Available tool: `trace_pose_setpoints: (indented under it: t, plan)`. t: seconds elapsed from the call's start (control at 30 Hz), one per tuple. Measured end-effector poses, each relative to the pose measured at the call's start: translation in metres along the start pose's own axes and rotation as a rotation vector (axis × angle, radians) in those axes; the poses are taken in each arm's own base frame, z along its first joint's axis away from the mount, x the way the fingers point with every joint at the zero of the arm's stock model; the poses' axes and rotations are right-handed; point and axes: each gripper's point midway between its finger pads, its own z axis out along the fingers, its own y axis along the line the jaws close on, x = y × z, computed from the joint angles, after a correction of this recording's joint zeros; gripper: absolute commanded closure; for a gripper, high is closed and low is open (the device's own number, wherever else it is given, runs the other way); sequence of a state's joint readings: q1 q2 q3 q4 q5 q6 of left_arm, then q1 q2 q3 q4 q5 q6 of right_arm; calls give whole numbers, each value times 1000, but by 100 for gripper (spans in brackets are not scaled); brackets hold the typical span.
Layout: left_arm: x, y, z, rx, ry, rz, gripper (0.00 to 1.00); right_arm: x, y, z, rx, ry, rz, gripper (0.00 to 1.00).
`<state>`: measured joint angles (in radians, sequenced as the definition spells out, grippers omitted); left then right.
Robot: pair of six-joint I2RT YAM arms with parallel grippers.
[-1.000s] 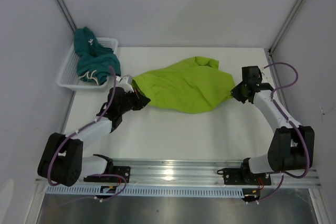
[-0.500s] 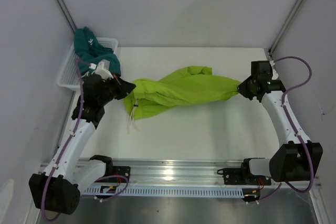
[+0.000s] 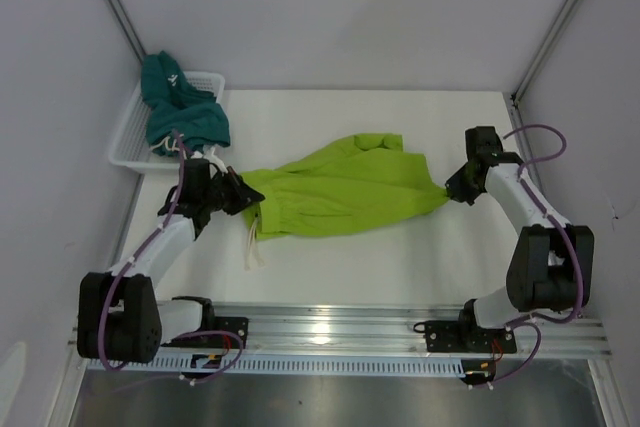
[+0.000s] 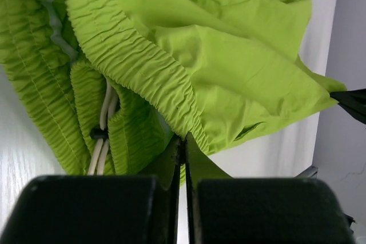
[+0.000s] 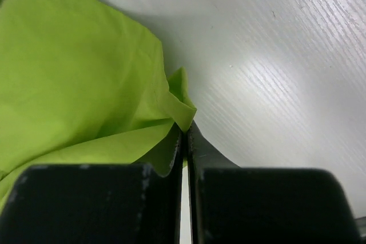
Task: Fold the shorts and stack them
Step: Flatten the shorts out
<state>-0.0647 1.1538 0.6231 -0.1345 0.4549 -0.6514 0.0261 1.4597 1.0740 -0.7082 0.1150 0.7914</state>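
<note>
The lime green shorts (image 3: pixel 340 190) lie stretched across the middle of the table, white drawstring (image 3: pixel 253 245) trailing at their left end. My left gripper (image 3: pixel 243 195) is shut on the gathered waistband (image 4: pixel 154 78) at that left end. My right gripper (image 3: pixel 449 190) is shut on a corner of the leg hem (image 5: pixel 182 110) at the right end. The dark teal shorts (image 3: pixel 180 112) sit bunched in the white mesh basket (image 3: pixel 128 152) at the back left.
Grey walls enclose the table on the left, back and right. A metal rail (image 3: pixel 330 327) carrying both arm bases runs along the near edge. Bare white tabletop (image 3: pixel 380 257) lies in front of the green shorts.
Both arms raised and pulled the green shorts taut half a second ago, then lowered them. The shorts now lie flatter and more spread on the table, with both grips kept.
</note>
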Motion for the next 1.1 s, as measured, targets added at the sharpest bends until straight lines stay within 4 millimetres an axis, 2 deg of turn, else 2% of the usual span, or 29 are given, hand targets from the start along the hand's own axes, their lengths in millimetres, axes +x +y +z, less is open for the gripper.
trace_pose_setpoints:
  t: [0.13,0.3,0.33,0.37,0.4,0.47,0.5,0.53,0.57,0.67,0.9,1.1]
  plan:
    - [1,13,20,-22,34,-24,100,-7,9,23,47,30,-7,100]
    - [-12,16,44,-24,42,-32,99,-41,45,39,29,-10,-2,100]
    - [-14,16,48,-15,40,-35,96,-46,50,42,23,-18,0,100]
    - [-15,16,50,-9,38,-35,91,-48,53,45,22,-20,0,100]
    - [-15,16,52,-3,40,-40,79,-48,54,50,25,-18,0,100]
    - [-16,14,54,8,35,-41,66,-45,52,59,41,-4,-2,100]
    - [-18,12,53,16,26,-37,51,-43,50,63,50,4,-4,100]
    - [-19,10,52,26,16,-29,44,-41,49,67,57,11,-5,100]
    - [-21,7,50,38,5,-29,31,-40,48,69,61,15,-6,100]
    - [-20,-4,40,91,-22,-17,17,-39,48,70,58,16,-6,100]
    - [-18,-26,16,191,-81,49,17,-40,52,70,43,11,-4,100]
    - [3,-23,18,192,-46,73,21,-41,56,70,24,12,-3,100]
